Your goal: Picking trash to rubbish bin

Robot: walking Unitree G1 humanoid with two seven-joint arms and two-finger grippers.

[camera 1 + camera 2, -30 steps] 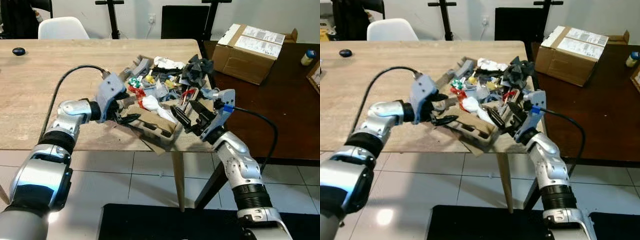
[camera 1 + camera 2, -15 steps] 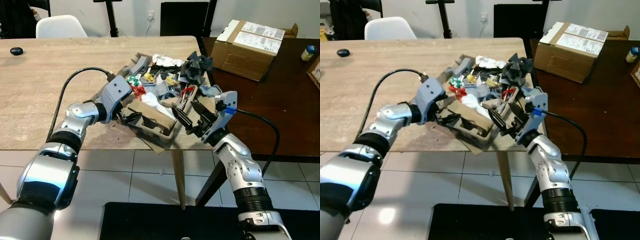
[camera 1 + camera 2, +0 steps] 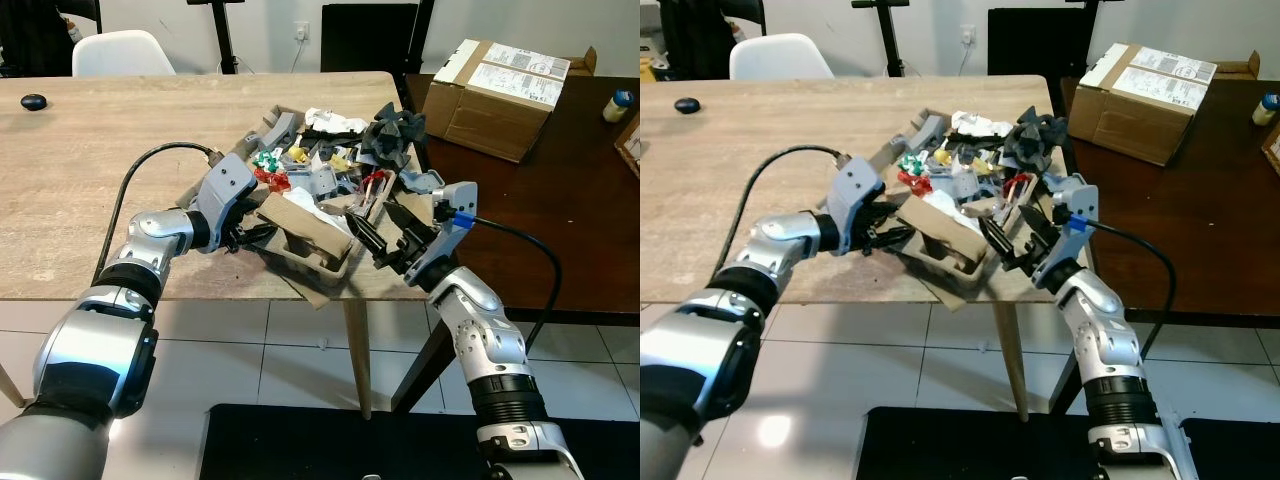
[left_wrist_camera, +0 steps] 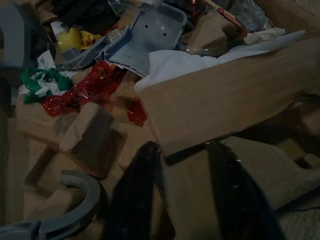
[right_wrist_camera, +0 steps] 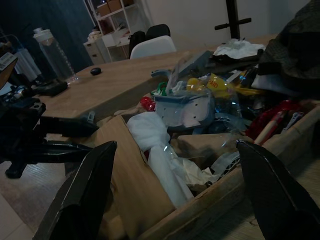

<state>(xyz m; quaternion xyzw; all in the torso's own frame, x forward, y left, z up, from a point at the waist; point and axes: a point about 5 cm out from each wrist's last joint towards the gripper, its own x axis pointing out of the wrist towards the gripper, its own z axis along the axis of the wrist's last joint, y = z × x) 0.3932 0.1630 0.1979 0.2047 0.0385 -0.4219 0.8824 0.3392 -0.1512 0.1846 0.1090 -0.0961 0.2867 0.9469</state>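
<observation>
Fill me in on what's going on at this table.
The robot works at a heap of trash near the wooden table corner. Its left gripper reaches in at a brown cardboard tray, fingers apart around its edge. Its right gripper is open at the pile's other side. Nothing is lifted yet.

Nothing here can actually be read. The cardboard box (image 3: 497, 84) on the dark side table carries white shipping labels with printed lines and what looks like a barcode, but the print is too small to make out. The wrappers in the trash pile (image 3: 330, 175) show no legible lettering either.
</observation>
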